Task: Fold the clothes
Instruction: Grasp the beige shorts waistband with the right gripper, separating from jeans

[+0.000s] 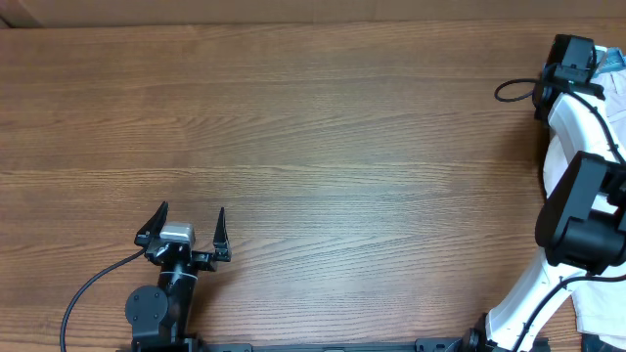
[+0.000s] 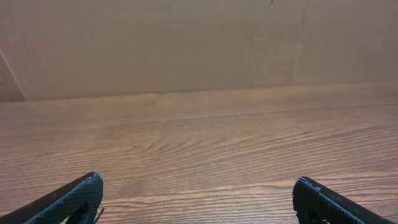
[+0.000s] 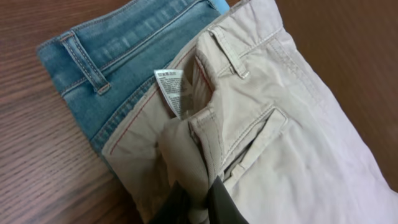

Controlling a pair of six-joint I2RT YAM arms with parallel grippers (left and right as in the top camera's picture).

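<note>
The light beige shorts (image 3: 286, 143) show in the right wrist view, with waistband, belt loops, a pocket opening and a white care label (image 3: 171, 87). They lie on top of a blue denim garment (image 3: 106, 50). My right gripper (image 3: 198, 194) is shut on a bunched fold of the beige shorts just below the waistband. In the overhead view the right arm (image 1: 572, 59) reaches to the far right edge, where only a strip of pale cloth (image 1: 616, 103) shows. My left gripper (image 1: 191, 227) is open and empty over bare wood near the front left; it also shows in the left wrist view (image 2: 199, 186).
The wooden table (image 1: 313, 147) fills the overhead view. A black cable (image 1: 509, 93) loops beside the right arm's wrist. More pale cloth (image 1: 599, 311) lies by the right arm's base at the front right. A brown wall (image 2: 186, 43) stands behind the table's far edge.
</note>
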